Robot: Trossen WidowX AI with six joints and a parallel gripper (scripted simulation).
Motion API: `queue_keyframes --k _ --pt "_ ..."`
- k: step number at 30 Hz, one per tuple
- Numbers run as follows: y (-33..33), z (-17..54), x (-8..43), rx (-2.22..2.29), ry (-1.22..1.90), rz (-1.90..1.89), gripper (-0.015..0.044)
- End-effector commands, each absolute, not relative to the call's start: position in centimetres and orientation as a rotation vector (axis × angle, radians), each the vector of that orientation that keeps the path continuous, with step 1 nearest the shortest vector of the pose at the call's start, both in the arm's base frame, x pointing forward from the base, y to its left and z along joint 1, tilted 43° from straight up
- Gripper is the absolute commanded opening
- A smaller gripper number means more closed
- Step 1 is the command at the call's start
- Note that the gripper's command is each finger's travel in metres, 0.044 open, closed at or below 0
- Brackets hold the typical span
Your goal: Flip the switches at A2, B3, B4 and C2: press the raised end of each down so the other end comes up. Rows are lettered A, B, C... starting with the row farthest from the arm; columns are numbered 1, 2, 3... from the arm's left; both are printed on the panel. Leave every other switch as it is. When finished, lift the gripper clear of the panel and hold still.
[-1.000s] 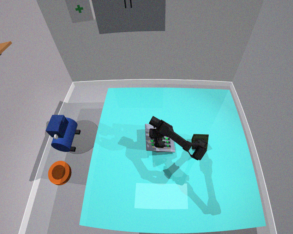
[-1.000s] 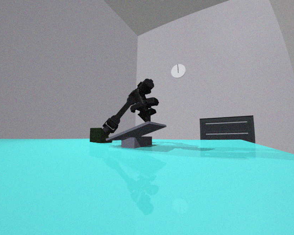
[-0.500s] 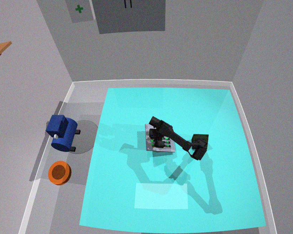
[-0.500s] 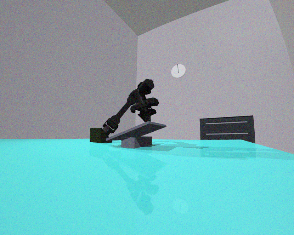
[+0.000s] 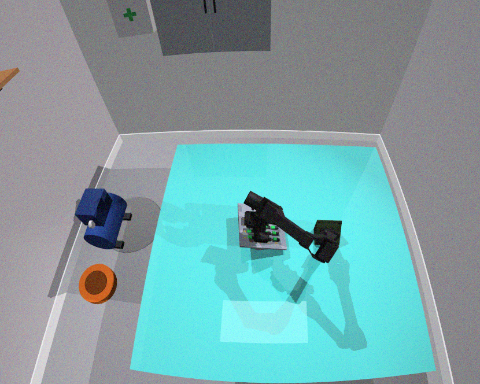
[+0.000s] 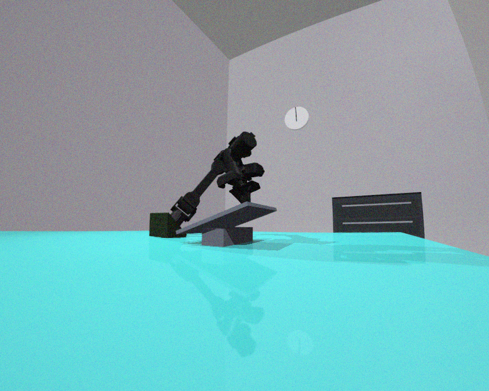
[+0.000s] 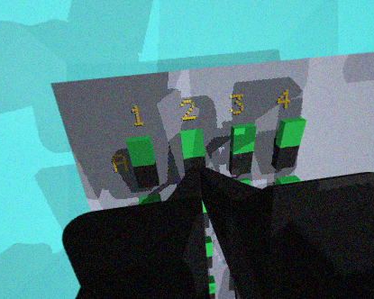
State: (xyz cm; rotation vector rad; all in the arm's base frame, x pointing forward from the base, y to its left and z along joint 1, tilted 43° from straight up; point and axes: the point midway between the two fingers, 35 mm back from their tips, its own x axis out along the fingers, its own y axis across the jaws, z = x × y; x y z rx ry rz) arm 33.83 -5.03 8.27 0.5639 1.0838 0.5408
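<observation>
The grey switch panel [image 5: 241,210] [image 6: 220,221] [image 7: 339,108] is tilted, its far edge high. In the wrist view, row A shows green-and-black switches: A1 [image 7: 141,152], A2 [image 7: 193,144], A3 [image 7: 242,140] and A4 [image 7: 290,140]. My gripper [image 7: 196,173] [image 6: 245,201] is shut and empty, its tips at the black near end of A2. They look very close to it or touching; the frames do not settle which. Which end of each switch is raised is hard to tell. Fingers hide most of rows B and C, including B3; only slivers of green show there.
The dark arm base [image 5: 328,231] [image 6: 161,225] stands on the cyan table [image 5: 356,305] [image 6: 110,315], at the panel's near side. The arm reaches over the panel. A blue machine [image 5: 104,222] and an orange round object [image 5: 96,282] are beyond the table's left edge.
</observation>
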Motion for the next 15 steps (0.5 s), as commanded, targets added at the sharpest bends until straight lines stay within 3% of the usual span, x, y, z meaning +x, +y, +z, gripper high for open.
queue_keyframes --k 1,15 --pt "-4.91 8.23 33.91 0.566 1.082 0.543 0.0" --pt "-4.78 8.11 33.97 0.566 1.082 0.543 0.0"
